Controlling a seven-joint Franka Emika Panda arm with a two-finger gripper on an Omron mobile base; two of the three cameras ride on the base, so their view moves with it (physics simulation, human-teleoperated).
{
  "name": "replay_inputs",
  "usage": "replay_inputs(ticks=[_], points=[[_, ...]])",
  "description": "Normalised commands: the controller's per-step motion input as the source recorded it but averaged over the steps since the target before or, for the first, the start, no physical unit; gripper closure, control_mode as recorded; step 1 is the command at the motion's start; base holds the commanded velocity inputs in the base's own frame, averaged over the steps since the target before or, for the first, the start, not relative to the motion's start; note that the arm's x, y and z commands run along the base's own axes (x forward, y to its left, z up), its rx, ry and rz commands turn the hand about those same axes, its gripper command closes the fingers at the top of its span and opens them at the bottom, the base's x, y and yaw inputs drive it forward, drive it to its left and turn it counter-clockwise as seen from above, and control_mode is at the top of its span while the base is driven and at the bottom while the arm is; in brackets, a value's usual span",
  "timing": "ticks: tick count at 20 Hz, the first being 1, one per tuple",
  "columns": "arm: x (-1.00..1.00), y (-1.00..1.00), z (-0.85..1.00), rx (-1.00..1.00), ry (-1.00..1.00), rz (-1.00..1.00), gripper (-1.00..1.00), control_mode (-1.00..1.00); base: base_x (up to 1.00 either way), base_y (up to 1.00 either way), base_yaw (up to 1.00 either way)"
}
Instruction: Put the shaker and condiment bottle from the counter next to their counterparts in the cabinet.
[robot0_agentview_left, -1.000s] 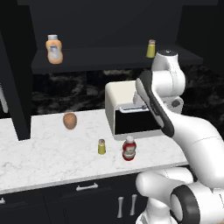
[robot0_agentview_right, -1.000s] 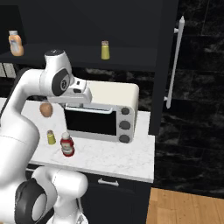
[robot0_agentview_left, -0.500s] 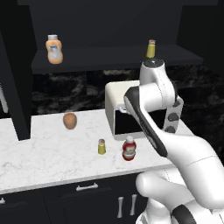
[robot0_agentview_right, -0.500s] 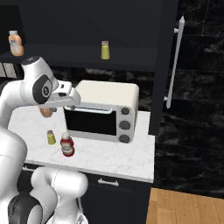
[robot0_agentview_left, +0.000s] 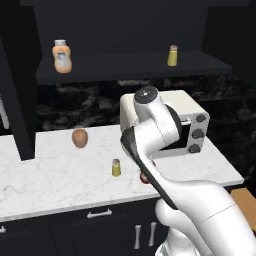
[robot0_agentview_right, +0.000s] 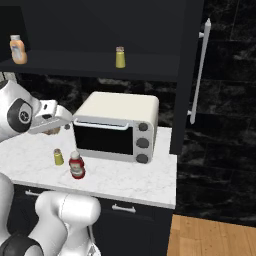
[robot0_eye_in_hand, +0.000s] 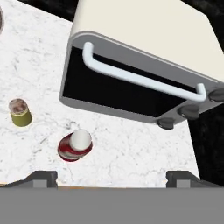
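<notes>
On the counter (robot0_agentview_left: 50, 175) stands the yellow-green shaker (robot0_agentview_left: 116, 167) (robot0_agentview_right: 58, 157) (robot0_eye_in_hand: 20, 112). Just right of it is the red condiment bottle (robot0_agentview_right: 76, 165) (robot0_eye_in_hand: 75, 145), whose white cap faces the hand camera; in the left base view my arm covers most of it. My gripper (robot0_eye_in_hand: 113, 178) hovers open above the counter's front edge, nothing between its fingertips (robot0_eye_in_hand: 41, 178), with the bottle left of its centre line. In the cabinet (robot0_agentview_left: 130, 67) an orange bottle (robot0_agentview_left: 62, 56) (robot0_agentview_right: 18, 50) stands at the shelf's left and a second shaker (robot0_agentview_left: 172, 55) (robot0_agentview_right: 120, 57) at its right.
A white toaster oven (robot0_agentview_left: 187, 125) (robot0_agentview_right: 115, 127) (robot0_eye_in_hand: 131, 65) stands close behind and right of the red bottle, its handle towards me. A brown egg-shaped thing (robot0_agentview_left: 79, 138) lies farther left on the counter. A tall dark cabinet side (robot0_agentview_right: 187, 75) closes off the right.
My arm has dropped from shelf height and swung left towards the counter's front. The jaws have spread wider. The things on the counter and shelf stayed put.
</notes>
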Motion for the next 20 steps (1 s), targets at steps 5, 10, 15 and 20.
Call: replay_inputs(ticks=[5, 10, 15, 20], points=[[-0.07, 0.45, -0.31, -0.07, -0.25, 0.0, -1.0, -1.0, 0.0, 0.0, 0.0], [0.0, 0.4, -0.51, 0.0, -0.25, -0.02, -1.0, -1.0, 0.0, 0.0, 0.0], [0.0, 0.41, -0.59, 0.0, -0.27, -0.08, -1.0, -1.0, 0.0, 0.0, 0.0], [0.07, 0.56, -0.38, -0.03, -0.13, -0.27, -1.0, -1.0, 0.0, 0.0, 0.0]])
